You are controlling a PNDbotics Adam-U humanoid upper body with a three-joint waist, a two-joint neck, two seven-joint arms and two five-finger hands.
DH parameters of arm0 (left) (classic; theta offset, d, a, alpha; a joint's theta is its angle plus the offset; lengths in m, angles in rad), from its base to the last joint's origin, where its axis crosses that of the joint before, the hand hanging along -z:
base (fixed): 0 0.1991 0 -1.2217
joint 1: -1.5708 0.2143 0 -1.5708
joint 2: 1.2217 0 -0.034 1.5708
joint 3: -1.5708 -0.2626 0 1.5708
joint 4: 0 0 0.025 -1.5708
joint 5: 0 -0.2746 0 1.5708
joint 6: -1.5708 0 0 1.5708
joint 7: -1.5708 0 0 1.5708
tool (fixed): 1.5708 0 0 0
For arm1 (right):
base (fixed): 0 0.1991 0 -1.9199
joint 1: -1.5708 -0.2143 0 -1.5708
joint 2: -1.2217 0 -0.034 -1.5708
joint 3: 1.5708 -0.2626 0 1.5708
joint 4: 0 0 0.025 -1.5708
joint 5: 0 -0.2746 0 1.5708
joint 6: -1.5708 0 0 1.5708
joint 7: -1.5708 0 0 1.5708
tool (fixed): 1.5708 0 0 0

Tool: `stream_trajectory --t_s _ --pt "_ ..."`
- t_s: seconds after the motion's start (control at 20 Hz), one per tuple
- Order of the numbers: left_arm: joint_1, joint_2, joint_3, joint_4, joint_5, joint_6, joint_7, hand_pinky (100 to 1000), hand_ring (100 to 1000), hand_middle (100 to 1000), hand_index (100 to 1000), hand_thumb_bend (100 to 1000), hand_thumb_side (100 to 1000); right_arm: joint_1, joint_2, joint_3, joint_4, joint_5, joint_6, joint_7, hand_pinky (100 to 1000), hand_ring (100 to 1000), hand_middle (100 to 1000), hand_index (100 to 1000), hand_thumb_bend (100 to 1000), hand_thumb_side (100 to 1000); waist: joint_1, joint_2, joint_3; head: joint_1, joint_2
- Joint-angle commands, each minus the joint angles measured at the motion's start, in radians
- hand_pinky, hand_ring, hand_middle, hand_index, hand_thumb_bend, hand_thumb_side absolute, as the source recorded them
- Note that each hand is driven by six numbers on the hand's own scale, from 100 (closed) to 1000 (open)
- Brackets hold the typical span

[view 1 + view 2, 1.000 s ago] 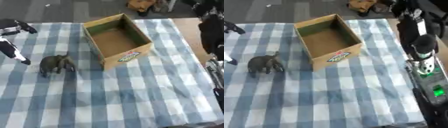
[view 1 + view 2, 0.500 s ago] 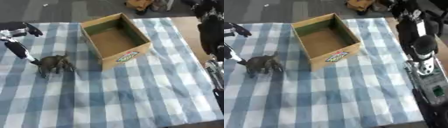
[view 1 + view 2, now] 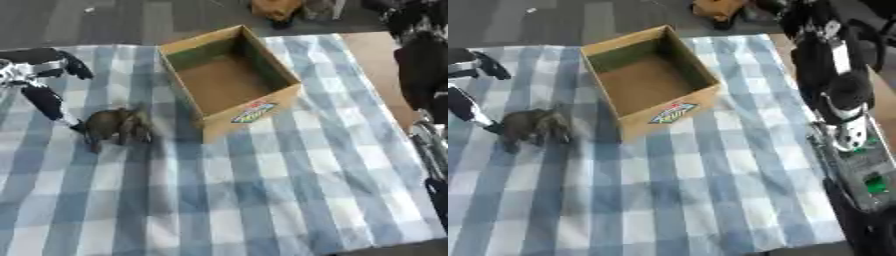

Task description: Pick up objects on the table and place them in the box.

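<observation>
A small dark brown toy animal figure (image 3: 116,126) stands on a tabletop covered by a blue-and-white checked cloth (image 3: 262,190), just left of an open brown cardboard box (image 3: 229,80). The left hand (image 3: 39,82) is beside the figure, fingers spread, one fingertip touching its end. The right hand is in view at the right.

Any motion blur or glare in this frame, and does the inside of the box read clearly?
Left eye view: the toy elephant is smeared, as is the left hand beside it; the box interior is evenly lit and shows bare cardboard. Right eye view: the checked cloth is soft but free of glare.
</observation>
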Motion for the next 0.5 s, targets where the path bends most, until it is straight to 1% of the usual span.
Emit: stream_trajectory --t_s 0.05,0.1,0.25,0.4,0.45,0.5 --pt "-0.03 0.034 -0.008 -0.026 -0.012 0.026 0.005 810 869 757 845 850 404 -0.01 -0.017 -0.001 -0.009 -0.01 0.003 0.001 897 1000 752 958 863 1000 0.002 -0.019 0.0 -0.001 -0.002" --pt "-0.034 0.047 -0.012 -0.034 -0.026 0.039 0.011 816 876 765 857 851 436 -0.009 -0.018 -0.001 -0.009 -0.011 0.003 0.002 896 1000 752 958 864 1000 0.003 -0.021 0.001 -0.003 0.001" --pt "-0.052 0.08 -0.016 -0.066 -0.069 0.06 -0.001 822 885 776 874 854 457 -0.001 -0.022 0.0 -0.009 -0.013 0.002 0.002 896 1000 753 956 869 1000 0.007 -0.032 0.008 -0.011 0.013" --pt "-0.068 0.09 -0.009 -0.096 -0.107 0.046 -0.04 823 885 778 877 853 442 0.007 -0.024 -0.001 -0.009 -0.014 0.003 0.002 897 1000 753 957 869 1000 0.009 -0.042 0.016 -0.018 0.017" --pt "-0.07 0.089 -0.007 -0.101 -0.107 0.042 -0.054 823 884 778 878 852 435 0.008 -0.024 -0.001 -0.009 -0.015 0.004 0.002 897 1000 753 957 869 1000 0.009 -0.044 0.018 -0.019 0.016" --pt "-0.072 0.088 -0.006 -0.105 -0.103 0.039 -0.068 823 883 778 882 869 435 0.009 -0.023 -0.001 -0.009 -0.015 0.005 0.003 897 1000 753 957 875 1000 0.009 -0.046 0.018 -0.02 0.014"
